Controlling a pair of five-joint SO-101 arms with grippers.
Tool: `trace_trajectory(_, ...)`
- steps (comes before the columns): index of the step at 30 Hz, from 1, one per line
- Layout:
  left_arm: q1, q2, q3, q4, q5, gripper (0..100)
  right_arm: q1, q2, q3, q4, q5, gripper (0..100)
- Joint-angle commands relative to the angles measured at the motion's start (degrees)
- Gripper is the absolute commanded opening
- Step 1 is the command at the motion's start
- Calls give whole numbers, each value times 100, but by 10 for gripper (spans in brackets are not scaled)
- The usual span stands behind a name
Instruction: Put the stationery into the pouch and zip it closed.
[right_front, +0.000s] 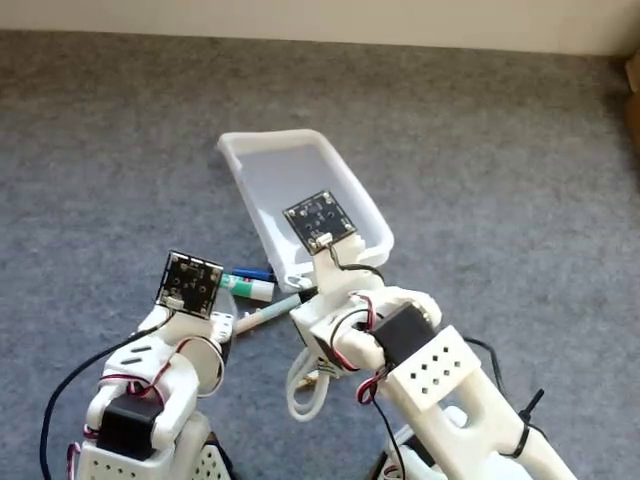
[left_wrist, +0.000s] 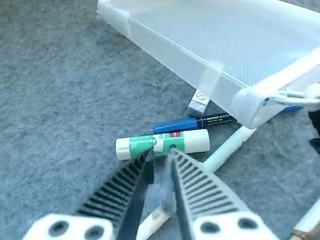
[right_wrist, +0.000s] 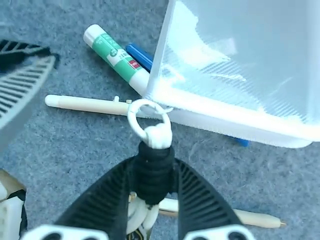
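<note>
Underneath, a grey carpeted tabletop (right_front: 500, 150) carries everything. At its middle lies the translucent white pouch (right_front: 290, 170), mouth zipped shut and nothing inside. The right tool (right_wrist: 153, 167) is clenched on the pouch's zipper pull (right_wrist: 159, 136), a white cord loop ending in a white ring, at the pouch's near corner. The left tool (left_wrist: 161, 154) hangs just over the stationery beside the pouch, its fingers a narrow gap apart and grasping nothing. A cream pen (left_wrist: 227, 147) lies slanted there, a blue pen (left_wrist: 175, 126) runs partly under the pouch, a green-and-white glue stick (left_wrist: 190, 141) lies alongside it below the fingertips, and a small white eraser (left_wrist: 198, 105) sits against the pouch wall.
</note>
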Motion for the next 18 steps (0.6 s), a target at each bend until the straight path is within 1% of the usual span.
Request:
trace_trajectory(1, 136, -31, -286, -141, -18, 212, 13, -224, -110, -171, 35, 5)
trace_trajectory(4, 154, -40, -101, -185, -9, 340, 13, -224, -119, -171, 35, 5)
trace_trajectory(6, 163, -40, 40, -185, -9, 384, 13, -224, -119, -163, 35, 5)
trace_trajectory(8, 163, -40, 119, -281, -9, 385, 13, -224, -119, -163, 35, 5)
trace_trajectory(11, 119, -40, 224, -668, -9, 363, -22, -224, -110, -145, 35, 5)
trace_trajectory(16, 110, -40, 910, -1925, -9, 330, -31, -224, -110, -136, 35, 5)
trace_trajectory(18, -13, -40, 1226, -2400, -18, 318, -31, -224, -84, -127, 35, 5)
